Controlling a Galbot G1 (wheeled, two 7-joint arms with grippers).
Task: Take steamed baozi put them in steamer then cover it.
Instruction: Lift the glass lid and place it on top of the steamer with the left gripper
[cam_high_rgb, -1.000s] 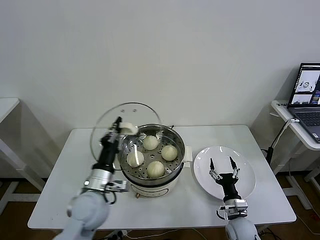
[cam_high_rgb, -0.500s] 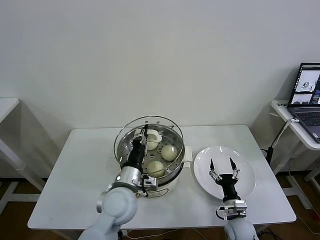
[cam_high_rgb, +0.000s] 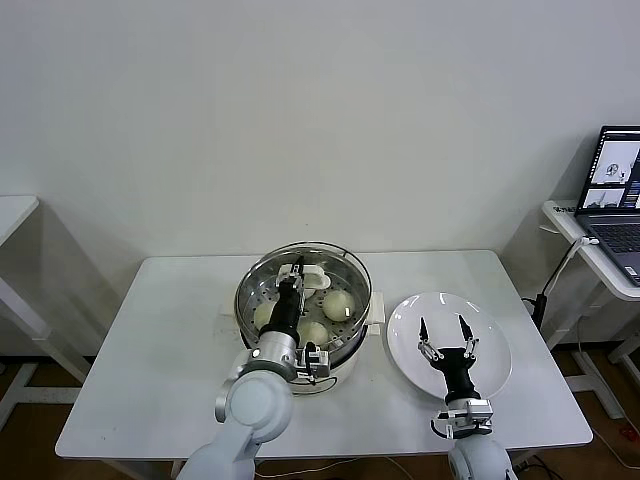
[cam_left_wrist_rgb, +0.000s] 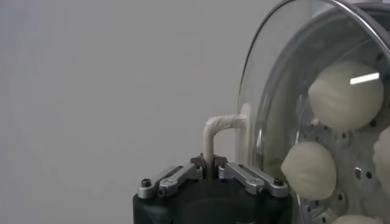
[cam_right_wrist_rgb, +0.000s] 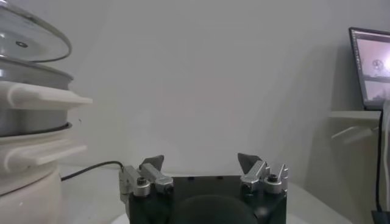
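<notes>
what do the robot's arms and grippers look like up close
Both arms have rounded light-grey shells ending in a silver wrist ring and a black wrist section. The left gripper and right gripper share a black body with bolted silver finger links and dark tips. A short black cable loops out at the right wrist.

Clear glass cover (cam_high_rgb: 304, 285), shiny steel steamer (cam_high_rgb: 352, 335).

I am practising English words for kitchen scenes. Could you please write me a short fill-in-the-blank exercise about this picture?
1. The left gripper holds the cover by its white ____.
2. The steamed baozi lie inside the ____.
3. The right gripper hangs open over the white ____, which holds nothing.
4. At the far right, a ____ stands open on a side table.

Missing words: handle; steamer; plate; laptop
</notes>
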